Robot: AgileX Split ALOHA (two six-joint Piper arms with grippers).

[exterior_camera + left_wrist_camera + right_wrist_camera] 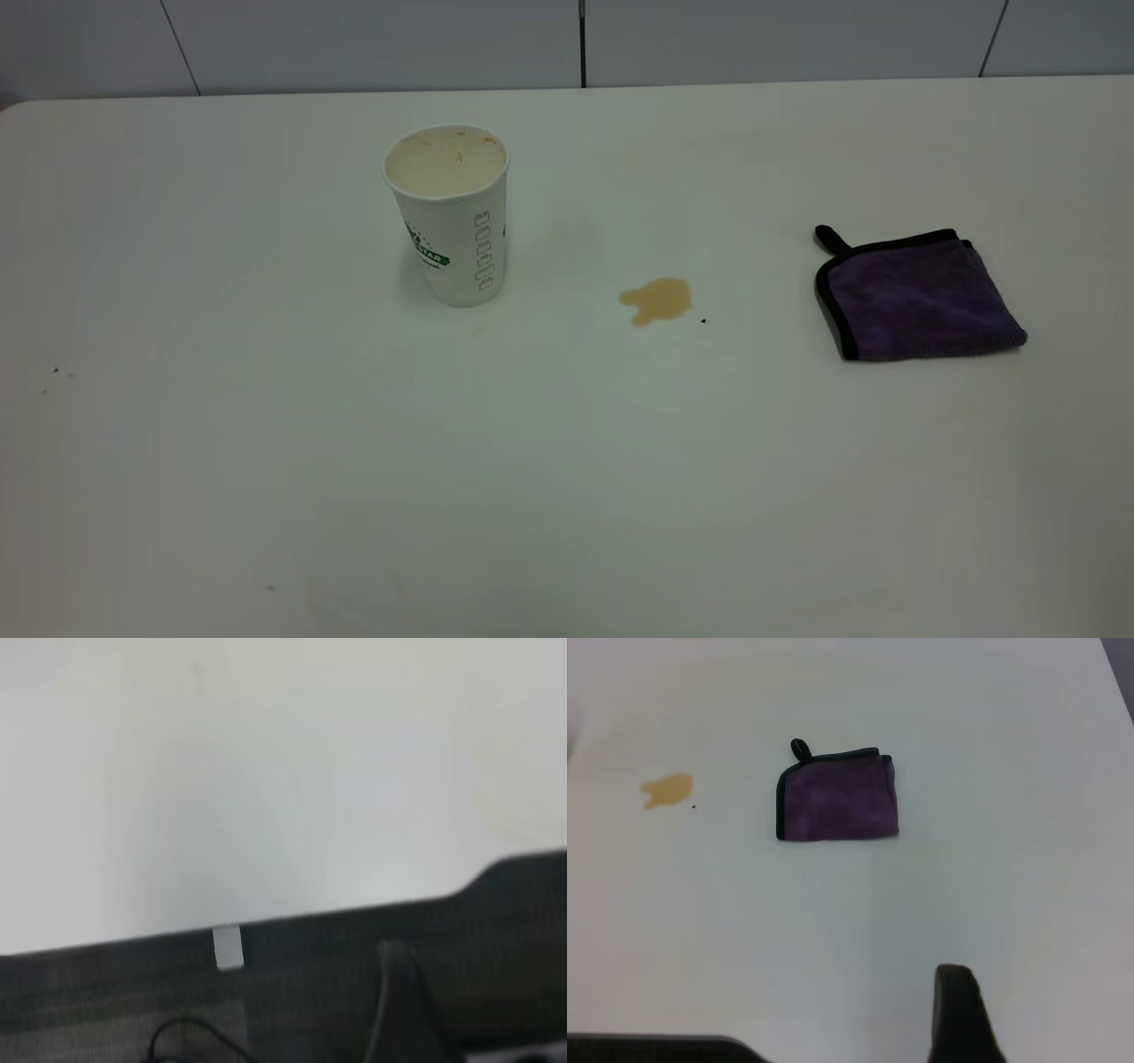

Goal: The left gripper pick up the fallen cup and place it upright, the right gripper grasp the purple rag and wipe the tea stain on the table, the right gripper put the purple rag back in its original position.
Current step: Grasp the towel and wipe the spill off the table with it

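I see the paper cup [450,217] upright on the tabletop [567,461], the tea stain [656,300] between it and the folded purple rag [917,297]. Neither gripper's opening shows. Next, I'd bring the right gripper squarely down over the rag's middle.

Neither of my arms is showing in the exterior view. One dark fingertip [961,1014] of my right gripper is poking into its wrist view; spread undeterminable.
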